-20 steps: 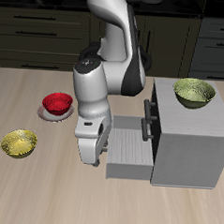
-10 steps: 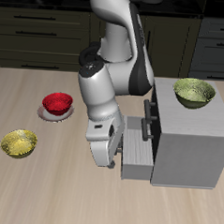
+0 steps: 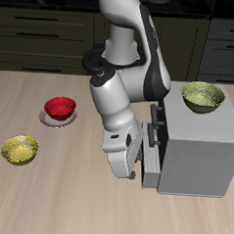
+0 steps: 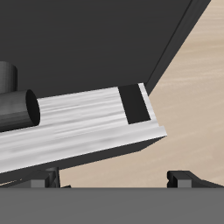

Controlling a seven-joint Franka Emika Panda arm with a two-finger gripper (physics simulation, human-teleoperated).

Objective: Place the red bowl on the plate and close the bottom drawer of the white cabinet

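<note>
Red bowl (image 3: 59, 108) sits on the plate (image 3: 56, 118), rim peeking out beneath, well apart from the cabinet, so that half looks done. What's left is the bottom drawer (image 3: 151, 166) of the white cabinet (image 3: 194, 143): only a short bit sticks out, w/ the arm's pincer (image 3: 126, 170) low against its front.

Handling, by judgement: drawer is a rigid box on slides, no give, not fragile; it wants a flat push square on the front panel near the dark bar handle (image 4: 15, 101), no grasp needed. Push off-centre and it may rack or the finger may slip off the edge.

Pincer state: can't tell. Wrist view shows only finger tips at the frame edge, exterior view hides them behind the hand.

Room: pincer is tight to the drawer front and cabinet face; desk (image 3: 45, 198) toward the front edge is bare, good for backing off. Yellow-green bowl (image 3: 20, 149) near the front, another (image 3: 203, 96) on the cabinet top; both out of the push line.
</note>
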